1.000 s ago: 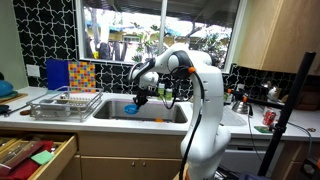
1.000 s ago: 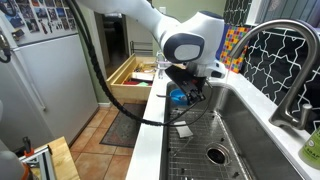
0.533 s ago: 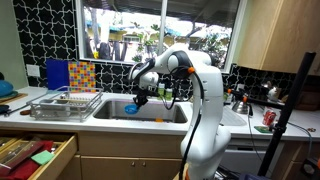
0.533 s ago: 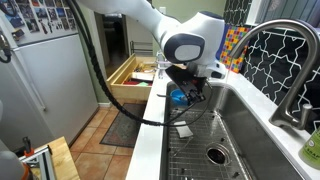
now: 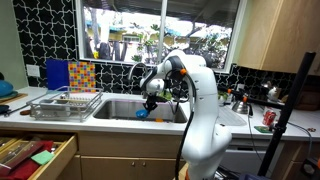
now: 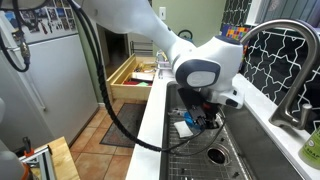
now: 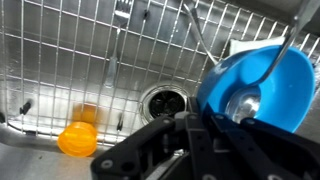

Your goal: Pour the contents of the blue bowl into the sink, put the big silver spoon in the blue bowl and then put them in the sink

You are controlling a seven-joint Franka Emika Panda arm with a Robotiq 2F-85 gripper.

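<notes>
The blue bowl (image 7: 262,78) hangs tilted just above the wire grid on the floor of the sink (image 7: 70,60). Its rim is clamped in my gripper (image 7: 204,118), which is shut on it. The big silver spoon (image 7: 243,103) lies inside the bowl, its handle leaning out over the far rim. In both exterior views the arm reaches down into the sink (image 5: 112,108) (image 6: 255,140), with the gripper (image 5: 152,97) (image 6: 207,120) low in the basin and the bowl (image 5: 142,112) (image 6: 190,121) partly hidden behind the fingers.
An orange round object (image 7: 77,138) lies on the grid left of the drain (image 7: 163,100). A white flat piece (image 7: 240,47) sits behind the bowl. The faucet (image 6: 290,70) arches over the basin. A wire dish rack (image 5: 65,103) stands on the counter, above an open drawer (image 5: 35,155).
The arm has carried the bowl along the sink toward the drain and lowered it deeper into the basin. The grip on the bowl has stayed the same.
</notes>
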